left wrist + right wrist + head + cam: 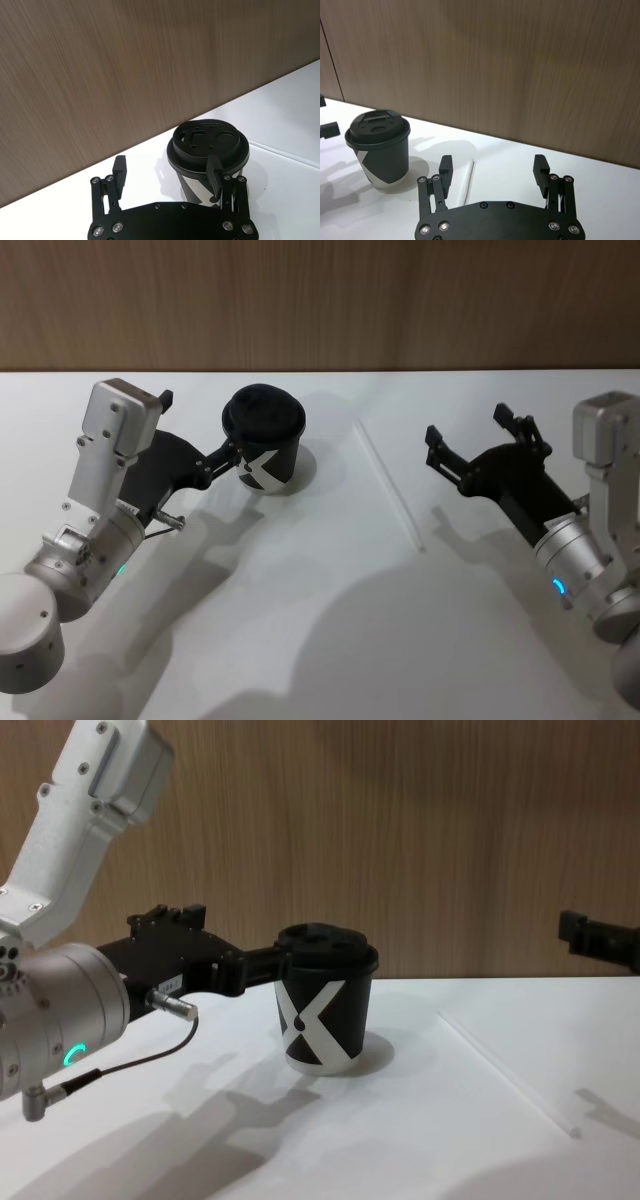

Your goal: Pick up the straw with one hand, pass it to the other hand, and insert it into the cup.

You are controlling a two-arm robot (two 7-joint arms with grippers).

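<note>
- Plainly, the straw lies flat on the white tabletop, untouched, to the right of the cup and apart from it.
- The right claw hovers released, fingers spread wide, just right of the straw; it looks poised for the pickup.
- The left claw is also released. One finger is at the cup's side below the lid, though I cannot tell if it touches. It may be there to steady the cup.
- The cup stands upright, lid on, near the wooden wall.
- Nothing lies between the right claw and the straw. A thin black cable loops under the left wrist, clear of the cup.
</note>
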